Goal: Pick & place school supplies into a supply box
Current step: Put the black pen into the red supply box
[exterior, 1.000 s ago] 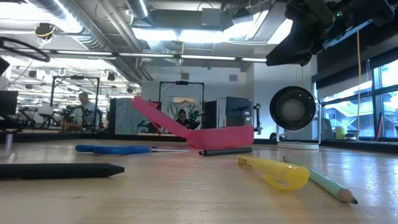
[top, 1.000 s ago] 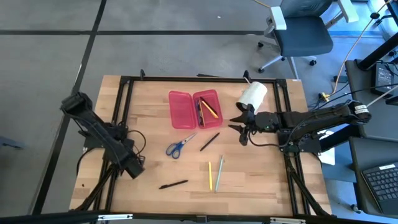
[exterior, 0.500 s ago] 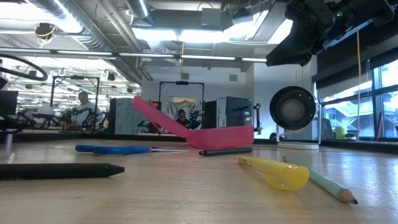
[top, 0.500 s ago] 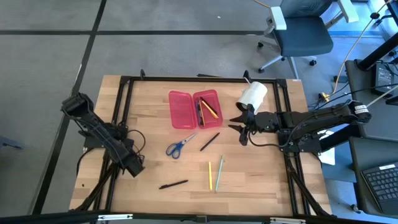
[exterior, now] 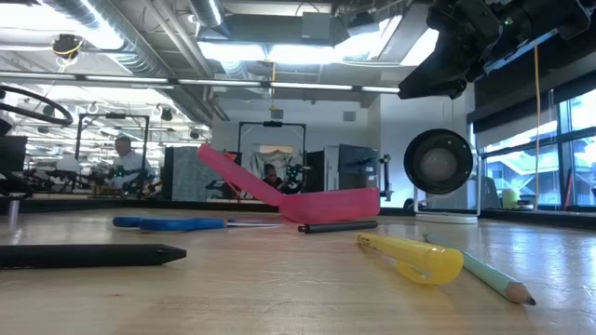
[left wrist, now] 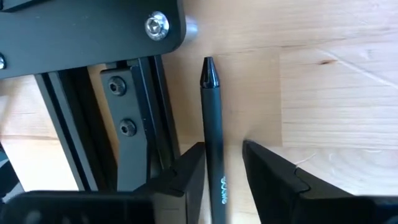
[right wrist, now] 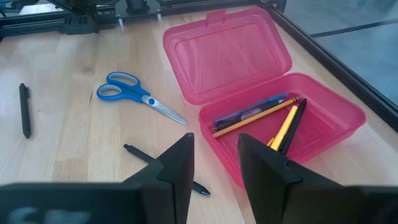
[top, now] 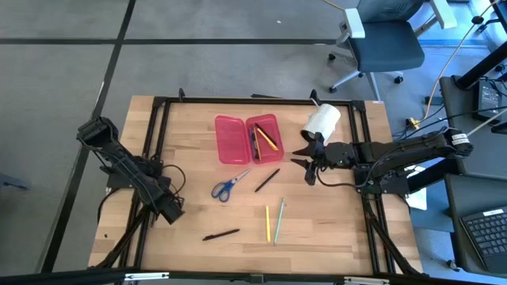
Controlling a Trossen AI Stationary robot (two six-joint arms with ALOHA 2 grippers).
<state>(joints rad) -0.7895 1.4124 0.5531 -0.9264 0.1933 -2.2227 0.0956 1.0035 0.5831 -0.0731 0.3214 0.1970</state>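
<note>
Right wrist view: the right gripper (right wrist: 214, 163) hangs spread before the glossy translucent supply box (right wrist: 267, 99); left wrist view: the left gripper (left wrist: 222, 163), parted, straddles a slim matte black pen (left wrist: 213, 124).

- Pink box (top: 249, 138) lies open, lid tilted up, pens and pencils (right wrist: 268, 117) inside one half.
- Blue-handled scissors (top: 230, 184) lie shut just below the box.
- Black pen (top: 267, 180) lies angled beside them.
- Yellow pen (top: 268, 223) and green pencil (top: 279, 221) lie side by side.
- Another black pen (top: 221, 234) lies lower left.
</note>
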